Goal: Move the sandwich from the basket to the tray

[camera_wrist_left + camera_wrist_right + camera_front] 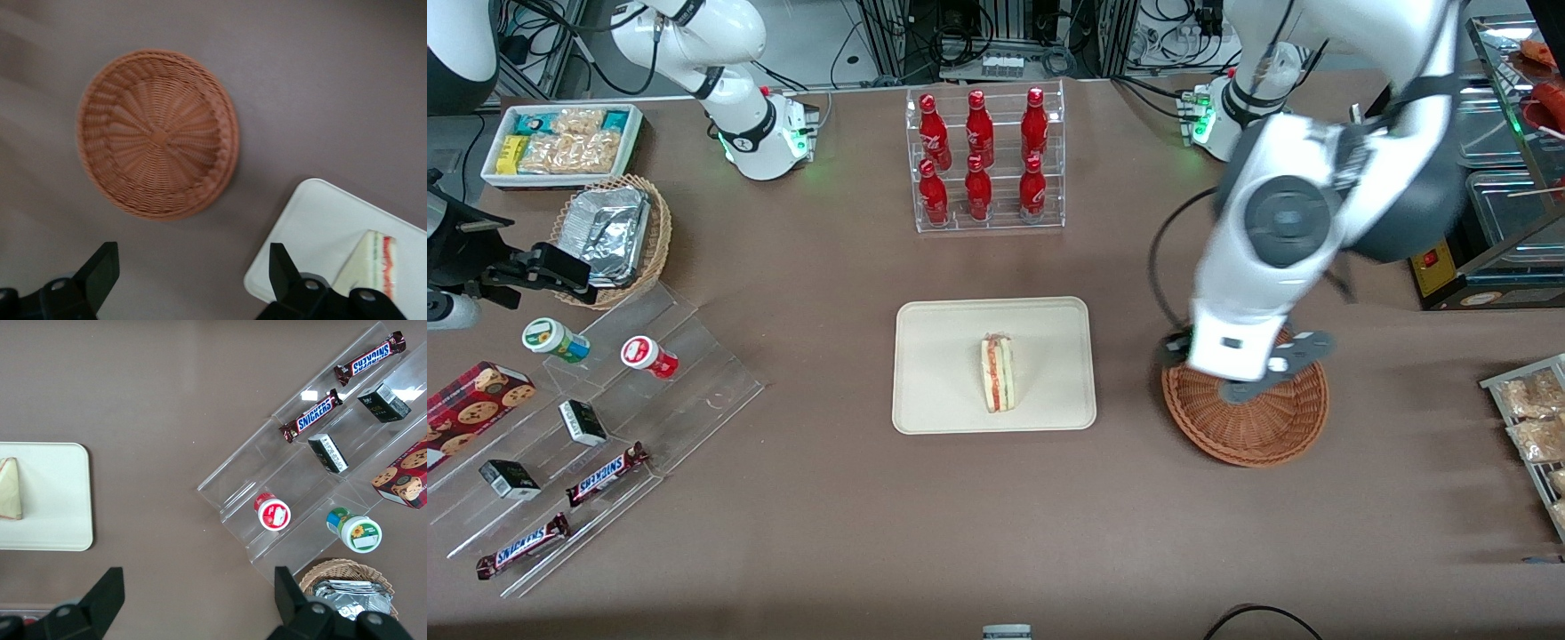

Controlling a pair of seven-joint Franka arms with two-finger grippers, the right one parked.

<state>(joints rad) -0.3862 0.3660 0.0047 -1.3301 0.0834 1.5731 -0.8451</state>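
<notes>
One sandwich only, found lying near the middle of the tray, clear of its low rim on every edge. Long axis recorded as running from the table's far edge toward its near edge, narrow end farther from the front camera, striped filling side showing.

Found the basket bare, standing well apart from the tray toward the working arm's end of the table.

Located the gripper above the basket, over the part of its rim farther from the front camera. Fingers spread wide, nothing between them, no contact with the wicker seen.

Governing relation: sandwich off sideways from the gripper, toward the parked arm's end, with the basket's edge and a strip of bare table between.

Judged the transfer as not yet done. A grasp of the sandwich still thought necessary; a move from the basket over to the tray expected.
</notes>
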